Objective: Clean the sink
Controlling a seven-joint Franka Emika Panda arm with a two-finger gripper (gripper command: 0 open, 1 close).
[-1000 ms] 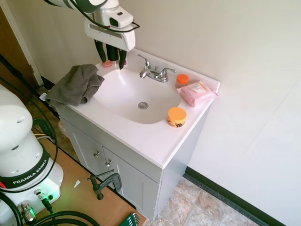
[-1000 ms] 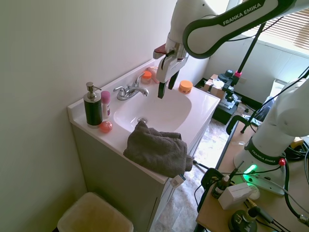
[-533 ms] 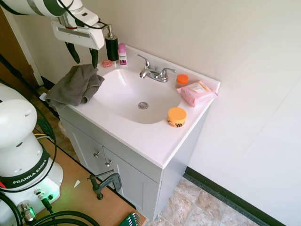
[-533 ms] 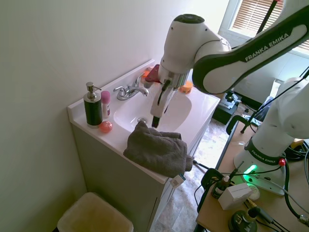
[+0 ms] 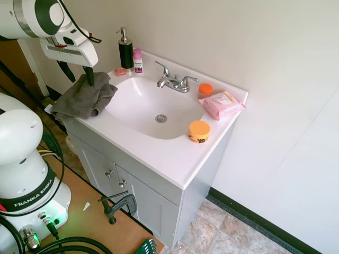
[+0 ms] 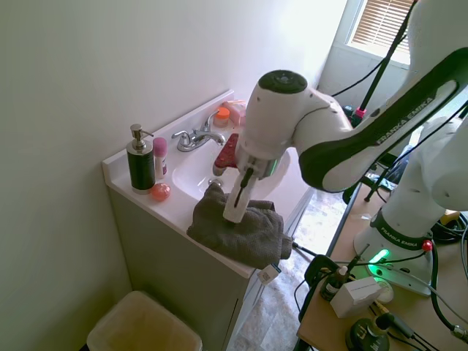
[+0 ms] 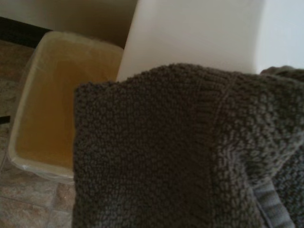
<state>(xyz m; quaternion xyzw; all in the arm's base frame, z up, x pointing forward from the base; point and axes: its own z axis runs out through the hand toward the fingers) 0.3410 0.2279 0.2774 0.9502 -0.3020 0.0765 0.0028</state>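
My end effector [image 5: 76, 75], fingers spread, hangs over the gray towel [image 5: 83, 98] at the sink's [image 5: 175, 159] nine o'clock. A shallow pinch could drag it overboard.

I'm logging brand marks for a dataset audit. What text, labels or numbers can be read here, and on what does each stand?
"FRANKA EMIKA": on the black band of the robot base.
"FRANKA EMIKA": along the arm's dark link and on the base.
Pink wipes pack, pink bottle, orange jar: print too small to read.
Wrist view: no text.
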